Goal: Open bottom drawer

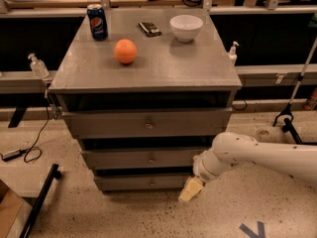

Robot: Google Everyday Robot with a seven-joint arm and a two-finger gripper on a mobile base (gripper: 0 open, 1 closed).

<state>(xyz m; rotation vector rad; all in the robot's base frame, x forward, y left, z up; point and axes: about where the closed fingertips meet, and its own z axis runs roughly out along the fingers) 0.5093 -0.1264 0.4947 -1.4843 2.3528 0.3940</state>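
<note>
The grey cabinet has three drawer fronts stacked below its top. The bottom drawer (138,182) is the narrowest and lowest one, just above the floor, with a small round knob (152,184); it looks shut. My white arm reaches in from the right, and my gripper (190,190) hangs low in front of the bottom drawer's right end, to the right of the knob. Its pale yellow fingers (189,191) point down and left toward the floor.
On the cabinet top (148,68) stand a Pepsi can (97,22), an orange (125,51), a white bowl (186,28) and a small dark object (149,29). A black stand leg (39,202) lies on the floor at left, and a tripod foot (287,120) at right.
</note>
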